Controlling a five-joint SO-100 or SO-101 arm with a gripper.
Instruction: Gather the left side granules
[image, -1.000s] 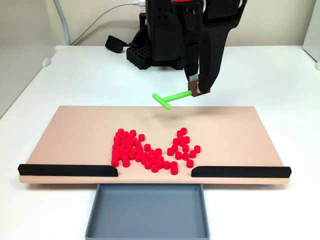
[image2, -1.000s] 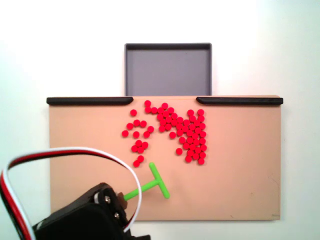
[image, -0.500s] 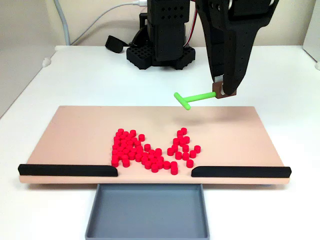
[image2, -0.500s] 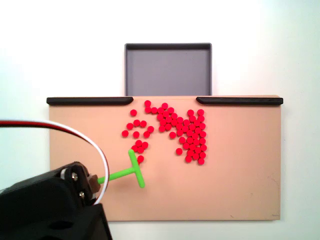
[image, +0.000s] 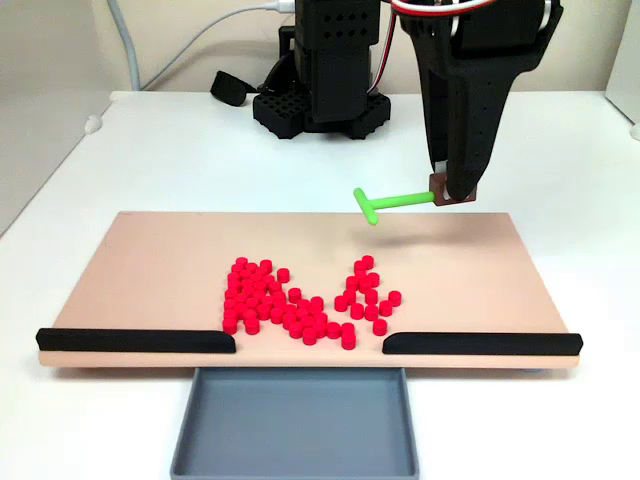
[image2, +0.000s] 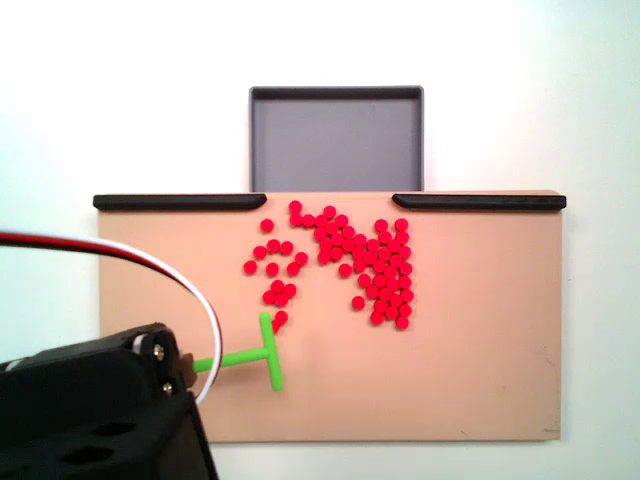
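1. The black arm reaches down from above, its gripper (image: 452, 190) pointing straight down over the far edge of the tan board (image: 150, 260).
2. The gripper is closed on the stem end of the green T-shaped pusher (image: 390, 201); the stem lies level and the crossbar points away from the gripper.
3. In a fixed view from above, the pusher (image2: 255, 355) has its crossbar just beside the nearest stray granules.
4. The red granules (image: 290, 300) lie in two loose clusters on the board, near the gap between two black strips (image: 135, 340).
5. A grey tray (image: 295, 425) sits on the white desk (image: 200, 160) below that gap.
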